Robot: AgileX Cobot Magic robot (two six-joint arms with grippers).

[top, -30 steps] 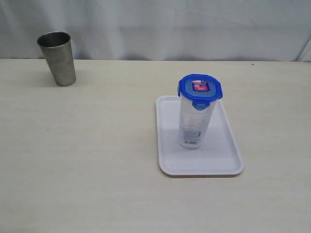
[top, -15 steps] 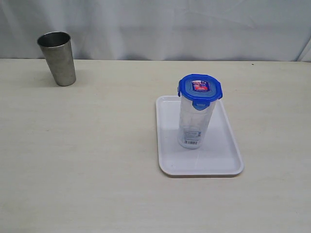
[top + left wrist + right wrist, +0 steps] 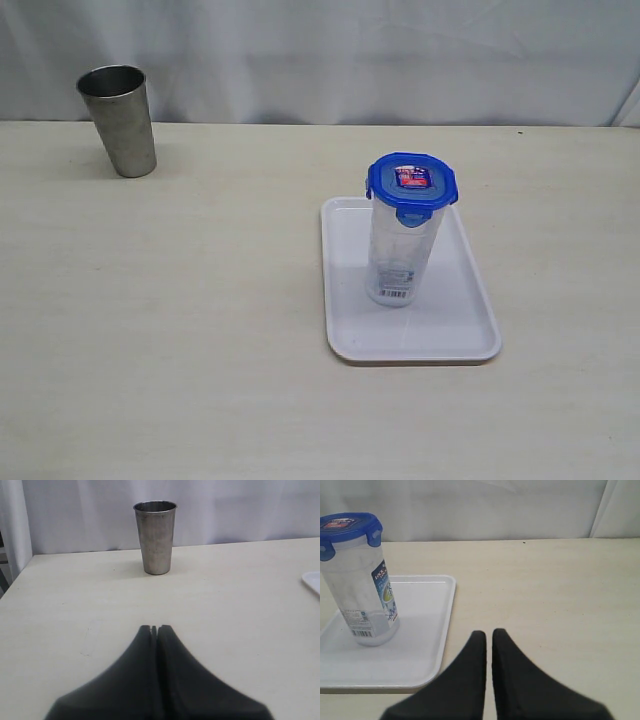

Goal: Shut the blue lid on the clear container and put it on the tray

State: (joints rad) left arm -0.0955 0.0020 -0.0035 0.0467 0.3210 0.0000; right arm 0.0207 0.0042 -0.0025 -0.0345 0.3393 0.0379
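Lid (image 3: pixel 411 181) seated on container (image 3: pixel 396 250), flaps look down. Container upright on tray (image 3: pixel 455 335). Left gripper (image 3: pixel 154 628) and right gripper (image 3: pixel 488 633) both closed, holding nothing, well apart from it. Task looks done; nothing evidently left.

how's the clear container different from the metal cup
The clear container is see-through plastic; the metal cup is opaque grey. The container is shut under the blue lid; the cup is open on top. The container stands on the white tray; the cup stands on the bare table, well apart from the tray. Both stand upright and are tall and narrow.
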